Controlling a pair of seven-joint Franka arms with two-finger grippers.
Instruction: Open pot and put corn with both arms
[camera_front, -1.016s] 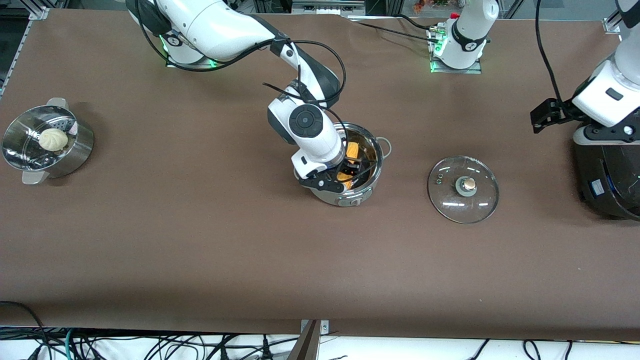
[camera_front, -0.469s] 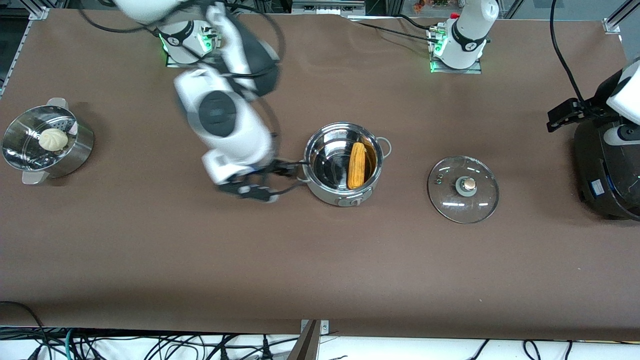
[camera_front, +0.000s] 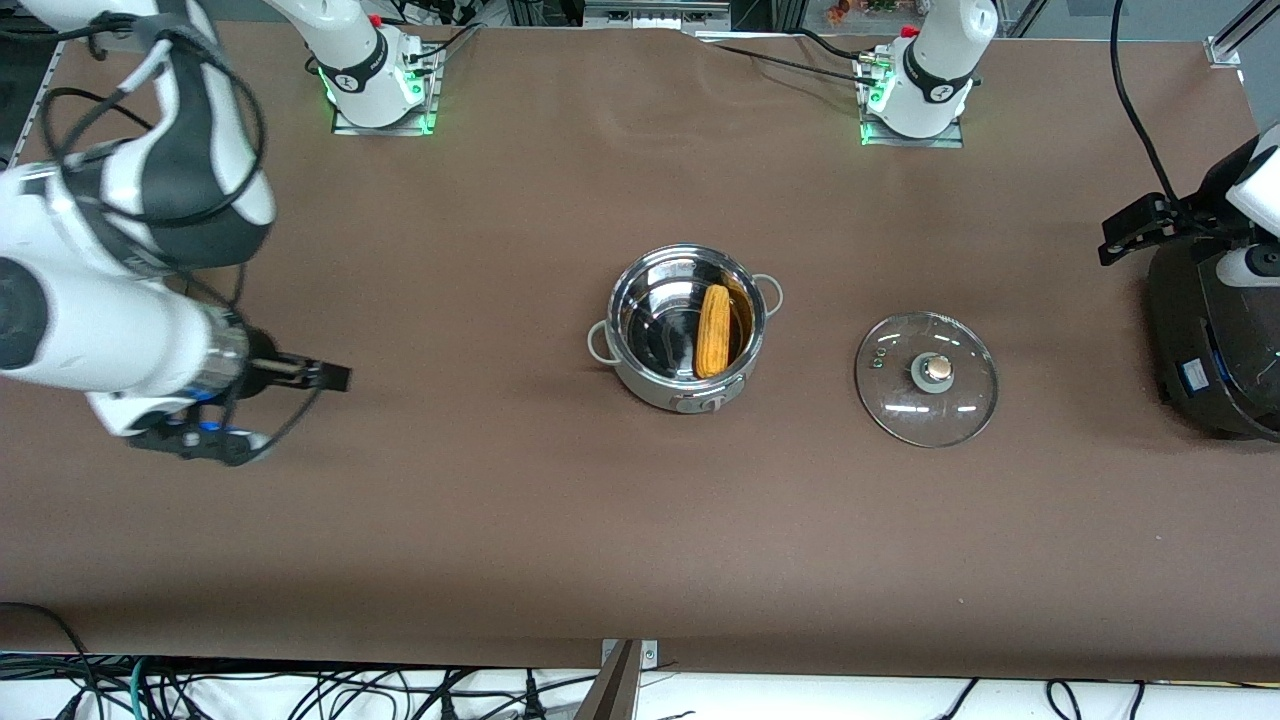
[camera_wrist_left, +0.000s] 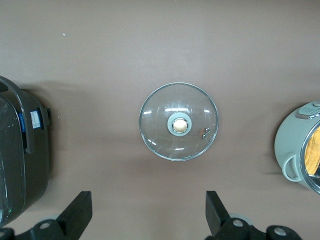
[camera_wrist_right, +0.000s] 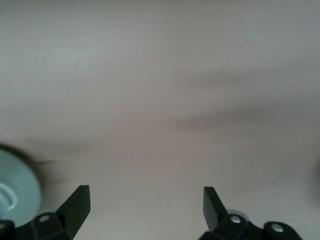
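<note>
The small steel pot stands uncovered mid-table with the yellow-orange corn lying inside it. Its glass lid lies flat on the table beside it, toward the left arm's end. My right gripper is open and empty over bare table toward the right arm's end; in the right wrist view only table lies between its fingers. My left gripper is open and empty, up beside the black cooker. The left wrist view shows the lid, the pot and a bit of corn.
The large black cooker stands at the left arm's end of the table and shows in the left wrist view. The right arm's body covers the table area at its own end. A pale round edge shows in the right wrist view.
My right gripper let go of the corn in the pot, lifted out and swung away toward the right arm's end. The corn now lies in the pot. The left arm barely moved.
</note>
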